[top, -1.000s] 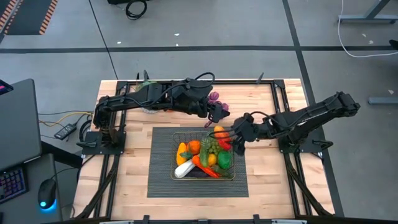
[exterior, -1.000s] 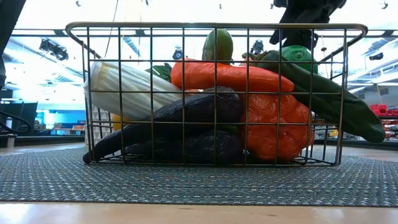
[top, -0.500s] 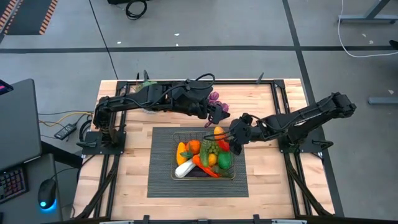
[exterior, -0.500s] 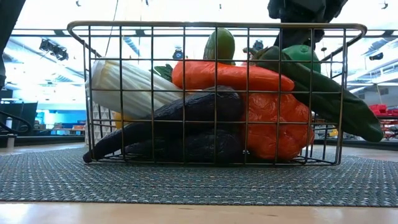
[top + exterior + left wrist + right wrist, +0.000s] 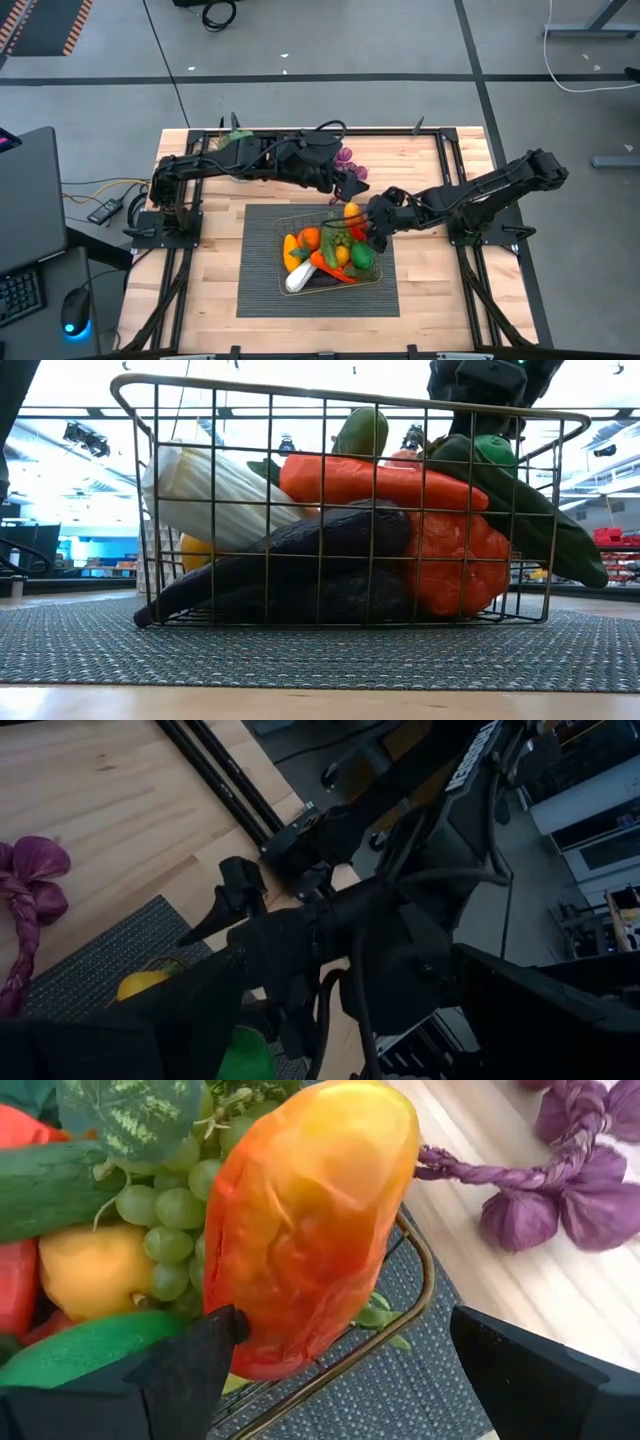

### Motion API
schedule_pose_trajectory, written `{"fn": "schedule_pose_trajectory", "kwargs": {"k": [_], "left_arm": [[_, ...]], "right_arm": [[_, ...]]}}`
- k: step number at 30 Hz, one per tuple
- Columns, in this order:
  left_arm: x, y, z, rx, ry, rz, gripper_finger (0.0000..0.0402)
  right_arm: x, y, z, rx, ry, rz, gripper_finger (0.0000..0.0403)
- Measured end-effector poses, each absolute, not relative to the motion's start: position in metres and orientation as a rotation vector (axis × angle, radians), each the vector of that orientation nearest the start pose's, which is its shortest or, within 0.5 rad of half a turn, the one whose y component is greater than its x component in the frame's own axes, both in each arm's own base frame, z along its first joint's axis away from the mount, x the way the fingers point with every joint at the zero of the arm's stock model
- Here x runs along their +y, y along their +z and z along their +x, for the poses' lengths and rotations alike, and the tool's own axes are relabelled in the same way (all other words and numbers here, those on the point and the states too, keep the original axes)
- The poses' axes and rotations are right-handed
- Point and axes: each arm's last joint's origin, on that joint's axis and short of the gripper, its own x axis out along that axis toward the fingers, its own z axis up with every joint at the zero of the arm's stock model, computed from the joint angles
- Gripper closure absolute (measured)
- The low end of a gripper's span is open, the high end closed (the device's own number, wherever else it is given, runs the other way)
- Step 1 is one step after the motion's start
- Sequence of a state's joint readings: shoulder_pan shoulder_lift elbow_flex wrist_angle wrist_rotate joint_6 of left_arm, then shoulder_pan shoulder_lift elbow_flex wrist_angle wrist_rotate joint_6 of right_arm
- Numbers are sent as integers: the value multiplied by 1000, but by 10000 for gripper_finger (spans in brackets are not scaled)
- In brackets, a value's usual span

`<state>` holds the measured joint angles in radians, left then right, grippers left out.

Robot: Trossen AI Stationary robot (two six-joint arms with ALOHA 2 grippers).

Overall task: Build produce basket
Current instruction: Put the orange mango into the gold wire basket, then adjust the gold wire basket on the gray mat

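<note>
Here the right tool [image 5: 372, 226] hangs over the basket's [image 5: 372, 281] far right corner, its fingers [image 5: 185, 1370] spread apart around an orange-yellow fruit [image 5: 305, 1220] resting on the rim beside the green grapes [image 5: 175, 1210]. The basket sits on the dark mat [image 5: 255, 290] mid-tabletop, one end tipped up, full of produce. The left tool [image 5: 347, 186] hovers near the purple bunch [image 5: 346, 158]; I cannot tell its grip.

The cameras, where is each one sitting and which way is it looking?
High view: above the table, looking straight down on the basket and both arms.
Low view: at table height, looking level through the basket's wire; an arm hangs behind it.
Left wrist view: on the left arm, facing the right arm.
Right wrist view: on the right arm, facing the orange-yellow fruit on the rim.
All show produce.
</note>
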<state>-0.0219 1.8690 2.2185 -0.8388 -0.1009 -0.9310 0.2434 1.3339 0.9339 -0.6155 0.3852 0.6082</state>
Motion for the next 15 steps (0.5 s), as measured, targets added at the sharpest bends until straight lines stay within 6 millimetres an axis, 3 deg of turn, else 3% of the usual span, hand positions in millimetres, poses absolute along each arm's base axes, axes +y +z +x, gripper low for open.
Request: {"fn": "schedule_pose_trajectory", "kwargs": {"k": [9, 15], "left_arm": [[-6, 445, 389, 474, 326, -871, 49], [-7, 443, 388, 499, 335, -865, 49]], "right_arm": [[54, 251, 243, 845, -387, 351, 29], [64, 250, 237, 921, -315, 447, 29]]}}
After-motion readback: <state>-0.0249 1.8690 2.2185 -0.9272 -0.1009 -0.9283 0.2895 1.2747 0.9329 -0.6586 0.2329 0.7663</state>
